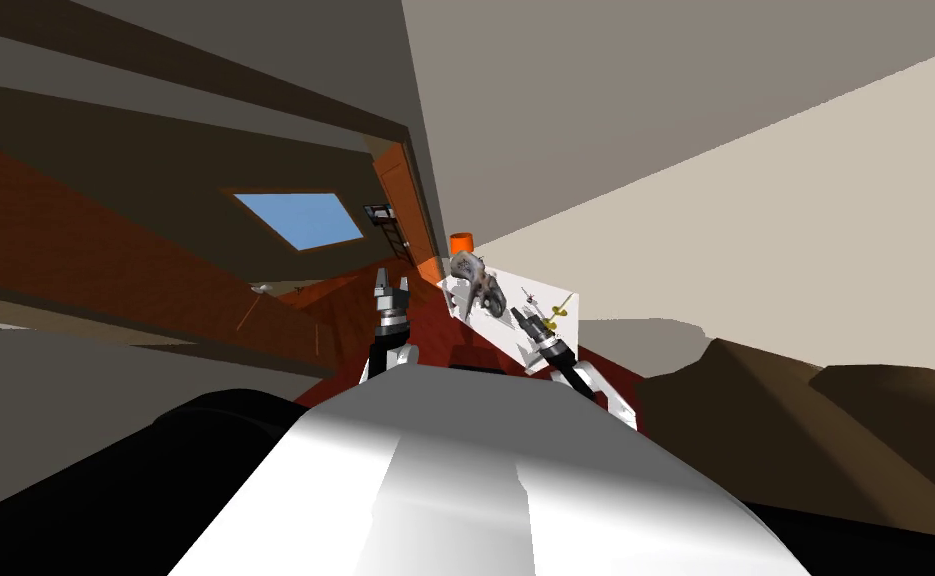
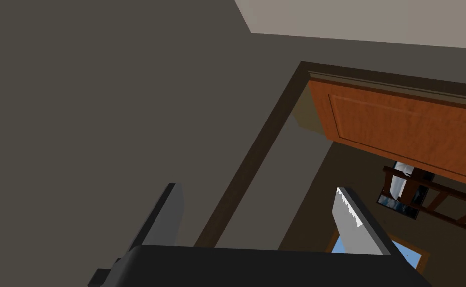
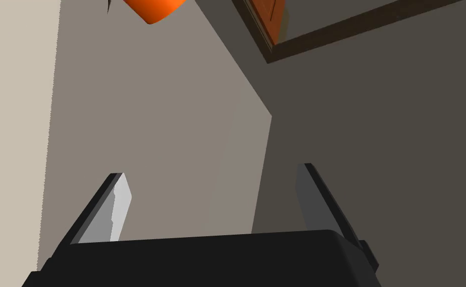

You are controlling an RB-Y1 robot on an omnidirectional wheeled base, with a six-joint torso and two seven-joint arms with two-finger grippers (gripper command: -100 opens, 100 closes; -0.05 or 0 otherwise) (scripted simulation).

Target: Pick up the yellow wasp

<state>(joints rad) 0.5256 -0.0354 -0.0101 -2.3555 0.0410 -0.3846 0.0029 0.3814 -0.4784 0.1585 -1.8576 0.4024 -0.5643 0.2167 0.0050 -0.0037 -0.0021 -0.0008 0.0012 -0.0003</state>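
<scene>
The yellow wasp is a small yellow figure lying near the right end of a white tabletop. My right gripper hovers over that top just left of the wasp, not touching it. In the right wrist view the right gripper is open, with nothing between its fingers and a wall behind them. My left gripper is raised to the left of the table. Seen from its own wrist, the left gripper is open and empty, pointing at a wall.
An orange pot and a grey lumpy object stand at the far end of the table; the orange pot also shows beyond the right fingers. A brown wooden door is to the left. Low brown furniture lies on the right.
</scene>
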